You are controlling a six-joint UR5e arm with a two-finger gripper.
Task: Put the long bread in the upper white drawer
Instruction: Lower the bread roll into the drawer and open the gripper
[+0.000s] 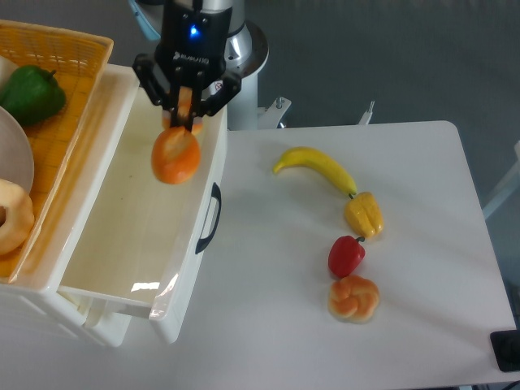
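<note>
The gripper (185, 119) hangs over the open upper white drawer (122, 236), its two fingers clamped on the top end of the long bread (175, 154), which dangles end-on toward the camera so that mostly its rounded orange tip shows. The bread is in the air above the drawer's far right part, close to the right-hand wall, and touches nothing but the fingers. A blue light glows on the gripper body above the fingers.

The drawer is pulled out to the right, its deep white inside bare where visible, and its curved black handle (210, 218) sits on the front face that looks toward the table. Above and left of the drawer lies a woven yellow-orange basket (61, 89) holding a green pepper (32, 94); a pale ring-shaped piece (14, 216) rests further down at the left edge (whether inside the basket cannot be told, since the frame cuts it off).

On the white table (422, 260), well apart from the drawer, a yellow banana (315, 166) lies at a slant, its lower end almost touching a yellow pepper (364, 214). Just below that stands a red pepper (347, 255), and right under it a small knotted tan bun (353, 298), the two nearly in contact
</note>
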